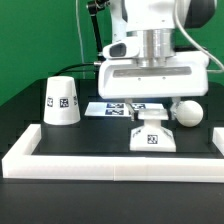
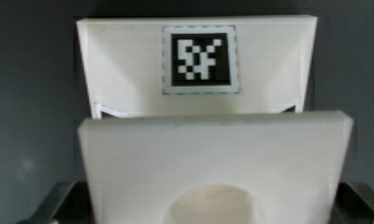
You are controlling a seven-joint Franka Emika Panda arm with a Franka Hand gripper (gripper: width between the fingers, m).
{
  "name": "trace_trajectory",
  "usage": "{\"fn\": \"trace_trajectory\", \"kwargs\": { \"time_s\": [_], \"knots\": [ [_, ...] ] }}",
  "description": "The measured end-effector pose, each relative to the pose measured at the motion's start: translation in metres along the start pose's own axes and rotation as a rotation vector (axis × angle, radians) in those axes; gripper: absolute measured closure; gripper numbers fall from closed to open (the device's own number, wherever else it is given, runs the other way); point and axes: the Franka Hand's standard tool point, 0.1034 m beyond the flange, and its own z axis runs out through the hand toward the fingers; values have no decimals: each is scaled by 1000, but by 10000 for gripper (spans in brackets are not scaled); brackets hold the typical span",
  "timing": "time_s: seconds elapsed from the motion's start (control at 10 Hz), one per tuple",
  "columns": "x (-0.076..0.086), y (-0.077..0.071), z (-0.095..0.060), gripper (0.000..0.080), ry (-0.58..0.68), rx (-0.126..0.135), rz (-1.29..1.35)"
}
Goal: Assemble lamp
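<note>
Where visible, checkered tags (image 1: pixel 153 140): base (image 1: pixel 166 142), shade (image 1: pixel 62 102)

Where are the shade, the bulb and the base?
shade (image 1: pixel 62 102): exterior view, its tagged side wall.
bulb (image 1: pixel 187 113): exterior view, middle of the ball.
base (image 1: pixel 152 140): exterior view, its front tag.

Seen in the exterior view from the base (image 1: pixel 152 139), the shade (image 1: pixel 62 102) stands at ten o'clock, the bulb (image 1: pixel 188 113) at two, the marker board (image 1: pixel 105 107) lies at eleven, the border rail (image 1: pixel 110 166) at six.
</note>
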Motion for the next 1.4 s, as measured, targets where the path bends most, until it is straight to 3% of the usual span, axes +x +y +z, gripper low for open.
{"fn": "trace_trajectory", "kwargs": {
  "time_s": [0.2, 0.8, 1.4],
  "knots": [
    [12, -11, 2, 263, 21, 5, -18],
    [15, -11, 3, 263, 27, 3, -92],
    [44, -55, 8, 263, 62, 23, -147]
  ]
}}
